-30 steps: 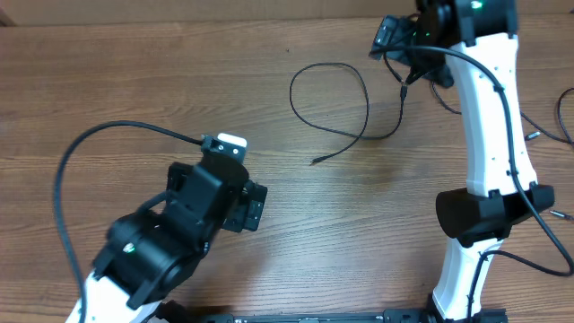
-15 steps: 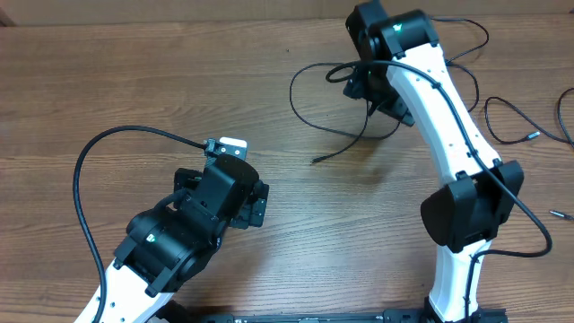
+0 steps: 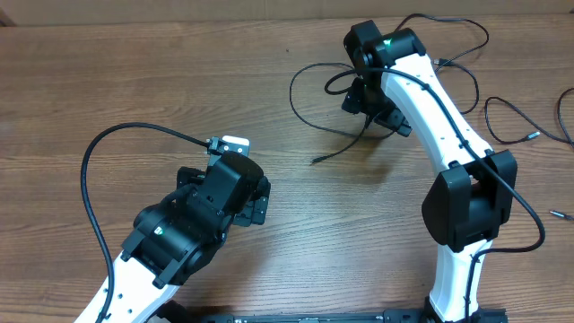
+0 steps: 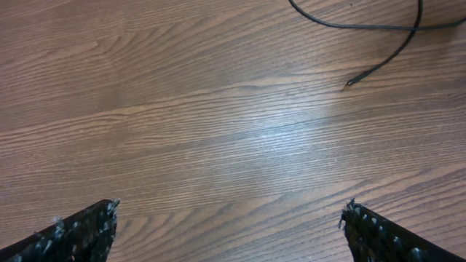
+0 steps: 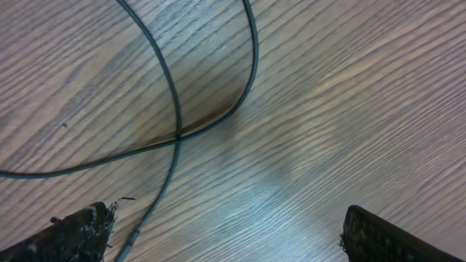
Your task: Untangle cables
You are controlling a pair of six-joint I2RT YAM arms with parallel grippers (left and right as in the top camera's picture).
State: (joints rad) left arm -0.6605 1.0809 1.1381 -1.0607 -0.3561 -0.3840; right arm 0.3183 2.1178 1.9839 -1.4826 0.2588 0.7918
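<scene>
A thin black cable [image 3: 309,74] lies in a loop on the wooden table, its plug end [image 3: 316,161] pointing towards the middle. My right gripper [image 3: 369,100] is open, well above the table at the loop's right side; its wrist view shows two cable strands crossing [image 5: 178,135] between the jaws [image 5: 227,225], nothing held. More thin cables [image 3: 516,135] lie at the right edge. My left gripper [image 3: 251,205] is open and empty over bare wood; its wrist view [image 4: 229,225] shows the cable's plug end [image 4: 352,81] far ahead.
The left arm's thick black cable [image 3: 99,152] arcs over the table's left part. The right arm's white links [image 3: 448,135] reach across the right side. Another cable loop [image 3: 466,31] lies at the back right.
My right arm has swung left from the back right and come down over the right side of the cable loop. The left arm has shifted slightly.
</scene>
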